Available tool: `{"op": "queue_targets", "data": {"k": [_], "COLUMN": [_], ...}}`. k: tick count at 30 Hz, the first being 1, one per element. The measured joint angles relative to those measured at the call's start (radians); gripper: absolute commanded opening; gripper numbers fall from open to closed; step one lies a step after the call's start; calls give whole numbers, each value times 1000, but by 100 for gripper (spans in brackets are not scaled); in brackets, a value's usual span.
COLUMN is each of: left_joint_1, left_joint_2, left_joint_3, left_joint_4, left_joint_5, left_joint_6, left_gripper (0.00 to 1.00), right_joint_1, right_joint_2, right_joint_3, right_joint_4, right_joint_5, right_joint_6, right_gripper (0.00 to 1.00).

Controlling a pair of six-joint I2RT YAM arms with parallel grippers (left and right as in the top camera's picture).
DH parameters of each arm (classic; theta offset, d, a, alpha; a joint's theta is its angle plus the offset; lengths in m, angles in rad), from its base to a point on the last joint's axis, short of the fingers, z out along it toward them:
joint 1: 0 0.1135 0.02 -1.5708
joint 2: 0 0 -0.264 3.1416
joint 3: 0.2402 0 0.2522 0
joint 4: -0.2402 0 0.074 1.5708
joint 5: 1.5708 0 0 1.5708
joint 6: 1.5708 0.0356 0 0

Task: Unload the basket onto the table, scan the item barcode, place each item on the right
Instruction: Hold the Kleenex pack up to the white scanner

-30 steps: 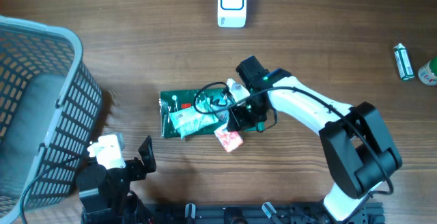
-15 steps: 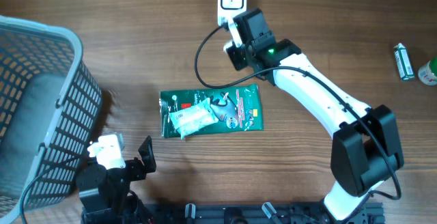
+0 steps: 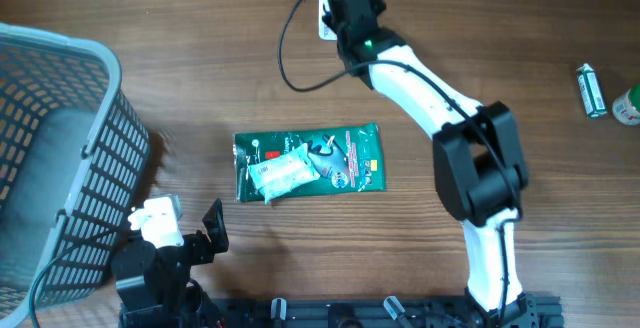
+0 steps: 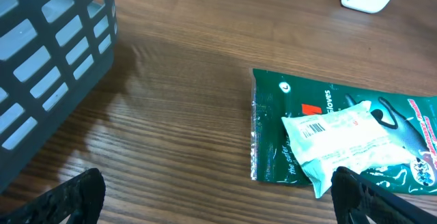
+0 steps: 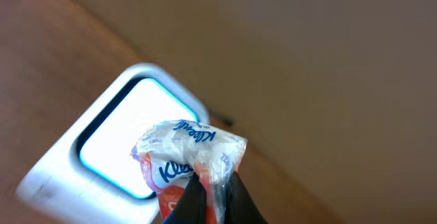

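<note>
Two pincers are mine, and only one has work in it. My right pincer is clenched on a small tissue pack, a crinkled white wrapper with blue Kleenex lettering and orange-red print lower down. My dark fingers pinch its bottom end, so the pack stands up out of them. Just behind it, toward 10 o'clock in the right wrist view, sits the scanner, a white rounded box with a brightly glowing window. The pack covers that window's 4 o'clock corner. I cannot tell whether pack and scanner touch, nor which way the barcode faces. From overhead, my right arm stretches to the 12 o'clock edge of the table, and the pincer hides most of the scanner there.

My left pincer is released, its jaws spread wide with nothing between them, low at 7 o'clock of the table. Ahead of it, near the table's middle, a green glove packet lies flat on the wood, and a white pouch with a printed barcode lies on top of it. A grey basket stands at 9 o'clock, well apart from the packet. A battery lies near the 3 o'clock edge.
</note>
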Motion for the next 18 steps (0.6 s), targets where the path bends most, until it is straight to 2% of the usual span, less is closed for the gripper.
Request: {"op": "queue_targets", "data": {"k": [5,11,13,15,18], "left_joint_1": [0,0,0,0,0], "left_joint_2": [0,0,0,0,0], "left_joint_3": [0,0,0,0,0], "left_joint_4": [0,0,0,-1,-1], "left_joint_5": [0,0,0,0,0], "left_joint_6": [0,0,0,0,0], "left_gripper": [100,100,100,100,100], "right_joint_1": [2,6,8,9,-1], "right_joint_2": [94,127,127,116,48], "right_joint_3": [84,100,183,255,271], "right_joint_4": [56,-4,-156,-399,-665], "right_joint_5": [53,79,86,89,87], "right_joint_6": [-116,-104,-13,92,265], "right_gripper": [4,4,4,4,4]}}
